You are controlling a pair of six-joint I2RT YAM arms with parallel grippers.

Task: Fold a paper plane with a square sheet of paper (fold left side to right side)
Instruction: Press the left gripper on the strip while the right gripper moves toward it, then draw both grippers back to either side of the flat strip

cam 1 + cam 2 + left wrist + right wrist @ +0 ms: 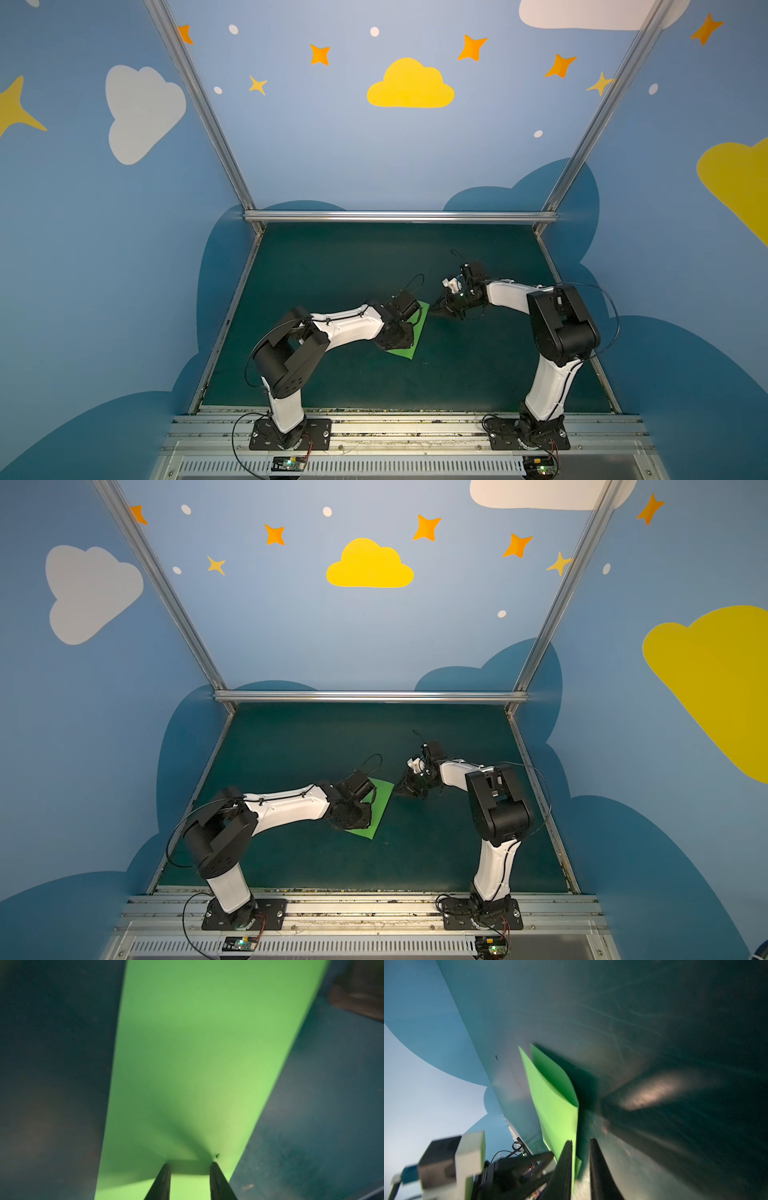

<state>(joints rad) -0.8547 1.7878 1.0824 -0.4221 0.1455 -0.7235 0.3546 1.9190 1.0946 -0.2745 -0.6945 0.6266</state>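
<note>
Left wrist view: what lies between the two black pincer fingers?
Only the bright green thin paper sheet, in shadow; the left wrist view shows it.

You see square sheet of paper point(405, 352), lower centre: thin, smooth, matt paper | table mat point(353, 266): matt, faintly scuffed | frame rail point(399, 216), mid-frame: bare metal, dull sheen | arm shells point(349, 326): white glossy plastic | walls point(374, 145): smooth, matt.

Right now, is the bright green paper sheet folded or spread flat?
Folded: the bright green paper sheet shows two layers meeting at a rounded bend.
</note>
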